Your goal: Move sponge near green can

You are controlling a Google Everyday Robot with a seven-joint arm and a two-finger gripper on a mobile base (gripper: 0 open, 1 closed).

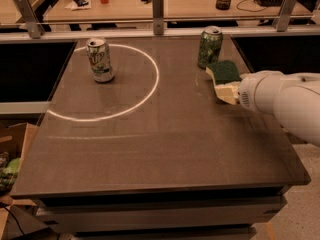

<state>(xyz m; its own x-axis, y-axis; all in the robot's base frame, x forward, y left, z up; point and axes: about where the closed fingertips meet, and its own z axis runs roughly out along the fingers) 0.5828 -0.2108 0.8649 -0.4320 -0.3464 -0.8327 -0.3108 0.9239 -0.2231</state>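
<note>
The sponge [225, 73], dark green on top with pale yellow foam below, is at the right side of the table, tilted, just to the lower right of the green can [209, 47]. The green can stands upright near the table's back right edge. My gripper [234, 91] reaches in from the right at the end of the white arm [280, 96]. It is shut on the sponge's near end; the arm hides most of the gripper. No gap shows between the sponge and the can.
A white and silver can with green lettering [100, 60] stands at the back left inside a white circle [150, 91] drawn on the brown table [160, 149]. A metal rail with posts [158, 6] runs behind the table. A cardboard box [10, 159] sits on the floor at left.
</note>
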